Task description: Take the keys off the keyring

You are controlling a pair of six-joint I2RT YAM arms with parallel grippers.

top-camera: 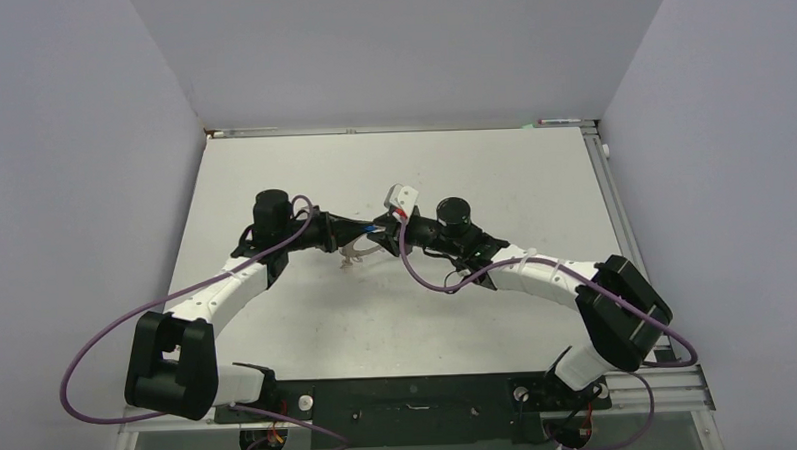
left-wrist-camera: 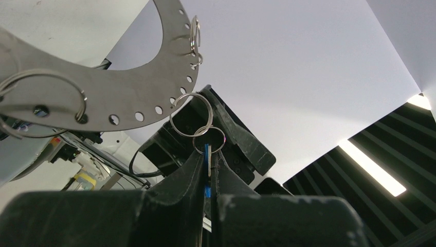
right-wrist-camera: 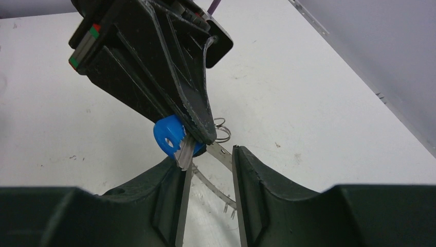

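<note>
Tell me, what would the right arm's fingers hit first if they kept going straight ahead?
Most likely the blue-tagged key pinched in the left fingers, just beyond the right fingers; depth is hard to judge.

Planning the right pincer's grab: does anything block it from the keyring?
Nothing visible does. The keyring runs as a flat strip between the fingers of the open right pincer; the left pincer, shut on the blue-tagged key, sits just beyond.

No legible text, labels or numbers anywhere in view.
</note>
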